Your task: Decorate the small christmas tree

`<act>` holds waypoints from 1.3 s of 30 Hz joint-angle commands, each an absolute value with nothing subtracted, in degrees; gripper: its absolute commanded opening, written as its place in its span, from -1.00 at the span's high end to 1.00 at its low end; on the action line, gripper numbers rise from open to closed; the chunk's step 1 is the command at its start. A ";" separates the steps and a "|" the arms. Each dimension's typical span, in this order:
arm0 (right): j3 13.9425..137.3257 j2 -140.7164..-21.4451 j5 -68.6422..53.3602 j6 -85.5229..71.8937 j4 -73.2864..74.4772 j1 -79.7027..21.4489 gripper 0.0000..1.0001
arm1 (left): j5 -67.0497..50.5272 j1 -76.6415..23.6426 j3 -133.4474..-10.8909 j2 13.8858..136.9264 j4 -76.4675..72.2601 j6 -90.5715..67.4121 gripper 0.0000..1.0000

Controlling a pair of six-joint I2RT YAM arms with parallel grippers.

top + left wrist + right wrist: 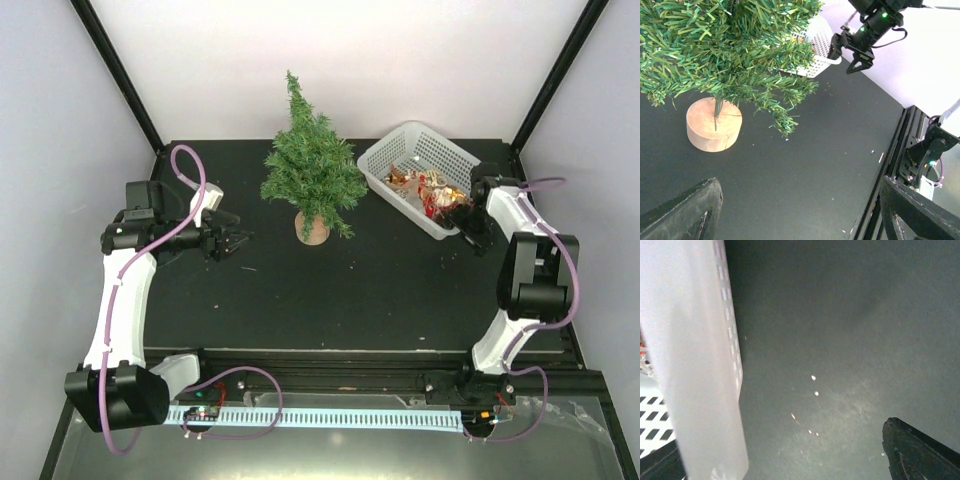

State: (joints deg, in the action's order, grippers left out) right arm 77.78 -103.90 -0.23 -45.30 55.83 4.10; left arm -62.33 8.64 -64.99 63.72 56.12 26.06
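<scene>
The small christmas tree (312,165) stands upright at the back middle of the black table on a round wooden base (312,228). It bears no ornaments that I can see. My left gripper (235,241) is open and empty, well above the table to the left of the tree's base. In the left wrist view the tree (725,45) and its base (714,124) fill the upper left, ahead of the gripper (800,200). My right gripper (470,232) is open and empty, astride the wall at the near right corner of the basket. The right wrist view shows bare table beside the basket wall (695,355).
A white slotted basket (397,150) stands to the right of the tree and holds several red and gold ornaments (430,190). White walls and black frame posts close in the table. A black rail (340,360) runs along its near edge.
</scene>
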 commanded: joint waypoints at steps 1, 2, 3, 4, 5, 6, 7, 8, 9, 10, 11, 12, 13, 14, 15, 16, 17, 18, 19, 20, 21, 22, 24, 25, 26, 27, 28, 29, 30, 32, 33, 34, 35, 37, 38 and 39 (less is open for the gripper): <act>71.77 -97.05 -3.16 -44.94 54.38 2.72 -0.74 | -64.44 9.01 -65.03 64.19 56.87 27.59 -0.73; 69.79 -95.08 -3.61 -44.99 53.95 2.21 -0.74 | -64.34 8.99 -65.04 64.21 56.87 27.75 -0.72; 67.93 -92.48 -4.14 -45.20 53.58 1.70 -0.74 | -64.27 9.05 -64.99 64.26 56.87 27.91 -0.73; 65.85 -90.85 -4.93 -45.41 53.24 1.17 -0.74 | -64.29 9.03 -64.96 64.38 57.00 28.13 -0.73; 63.90 -89.08 -5.70 -45.51 52.92 0.71 -0.74 | -64.41 8.99 -64.87 64.56 57.18 28.44 -0.72; 62.27 -87.59 -6.20 -45.60 52.57 0.19 -0.74 | -64.52 9.03 -64.79 64.73 57.29 28.67 -0.73; 60.60 -86.34 -6.50 -45.49 52.38 -0.30 -0.74 | -64.55 9.05 -64.70 64.92 57.30 28.73 -0.73; 59.23 -85.00 -6.77 -45.38 52.27 -0.67 -0.74 | -64.52 9.07 -64.69 65.12 57.23 28.79 -0.73; 57.49 -83.71 -7.03 -45.34 52.06 -1.13 -0.74 | -64.51 9.08 -64.75 65.21 57.22 28.90 -0.72; 55.83 -82.40 -7.51 -45.39 51.84 -1.47 -0.74 | -64.47 9.10 -64.77 65.34 57.14 28.91 -0.73; 54.20 -81.06 -8.00 -45.48 51.51 -1.90 -0.74 | -64.51 9.10 -64.84 65.43 57.09 28.92 -0.73; 52.25 -79.86 -8.37 -45.71 51.38 -2.36 -0.74 | -64.51 9.14 -64.93 65.44 57.05 28.98 -0.73; 51.06 -78.70 -8.50 -46.01 51.35 -3.14 -0.74 | -64.51 9.11 -64.95 65.54 56.96 28.98 -0.72; 50.16 -77.57 -8.60 -46.26 51.40 -4.16 -0.74 | -64.37 9.14 -64.95 65.61 56.87 29.00 -0.73; 49.42 -76.54 -8.61 -46.76 51.44 -5.53 -0.74 | -64.22 9.11 -64.93 65.65 56.80 28.93 -0.73; 49.10 -75.45 -8.57 -47.37 51.58 -7.23 -0.74 | -64.12 9.13 -64.87 65.66 56.86 28.92 -0.73; 48.97 -74.43 -8.57 -48.16 51.74 -9.03 -0.74 | -64.10 9.11 -64.85 65.68 56.89 28.99 -0.73; 49.12 -73.46 -8.72 -49.09 51.85 -11.98 -0.74 | -64.08 9.10 -64.82 65.59 57.01 29.19 -0.73; 49.55 -72.76 -8.74 -49.99 52.02 -14.47 -0.74 | -64.07 9.11 -64.71 65.54 57.18 29.49 -0.73; 50.63 -72.28 -7.84 -51.23 52.60 -16.89 -0.74 | -64.07 9.17 -64.55 65.50 57.28 29.79 -0.73; 52.03 -72.18 -6.81 -51.99 53.33 -19.38 -0.74 | -64.16 9.22 -64.35 65.43 57.26 29.98 -0.73; 53.31 -72.35 -6.40 -52.51 53.80 -21.34 -0.74 | -64.23 9.15 -64.15 65.44 57.22 30.11 -0.74; 55.32 -73.26 -6.70 -53.13 54.12 -23.47 -0.74 | -64.44 9.24 -63.79 65.45 56.98 30.03 -0.74; 56.17 -73.75 -6.95 -53.28 54.01 -23.96 -0.74 | -64.66 9.27 -63.66 65.48 56.85 29.91 -0.73; 56.73 -74.65 -7.04 -53.23 54.01 -24.23 -0.74 | -64.73 9.31 -63.56 65.52 56.70 29.80 -0.74; 57.42 -75.26 -6.98 -52.96 54.20 -24.25 -0.74 | -64.85 9.37 -63.55 65.54 56.57 29.73 -0.73; 58.47 -75.98 -6.41 -52.35 54.81 -24.21 -0.74 | -64.86 9.39 -63.55 65.51 56.40 29.64 -0.73; 59.92 -76.69 -5.31 -51.50 55.99 -24.24 -0.74 | -64.80 9.40 -63.60 65.52 56.32 29.56 -0.73; 61.77 -77.21 -3.97 -50.57 57.31 -24.26 -0.74 | -64.63 9.34 -63.69 65.52 56.31 29.50 -0.74; 65.57 -77.68 -0.55 -48.85 60.35 -24.26 -0.74 | -64.51 9.37 -63.68 65.25 56.69 29.87 -0.73; 67.43 -77.69 1.15 -48.04 61.66 -24.18 -0.75 | -64.51 9.36 -63.57 65.19 56.98 30.22 -0.74; 69.15 -77.70 2.95 -47.32 63.24 -24.11 -0.75 | -64.51 9.38 -63.44 65.11 57.30 30.38 -0.74; 70.87 -77.76 4.38 -46.74 64.15 -23.98 -0.75 | -64.39 9.37 -63.26 65.00 57.49 30.55 -0.74; 73.85 -78.03 6.04 -45.85 65.21 -23.04 -0.75 | -64.34 9.35 -62.92 64.88 57.86 30.82 -0.73; 74.78 -78.28 6.74 -45.37 65.41 -22.50 -0.76 | -64.29 9.32 -62.71 64.81 58.00 30.94 -0.74; 75.44 -78.64 7.19 -45.24 65.68 -21.69 -0.76 | -64.33 9.32 -62.61 64.77 58.18 31.06 -0.73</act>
State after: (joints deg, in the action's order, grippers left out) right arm 72.03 -78.48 1.13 -47.79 61.98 -23.51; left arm -63.13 8.99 -63.33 65.36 56.23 29.02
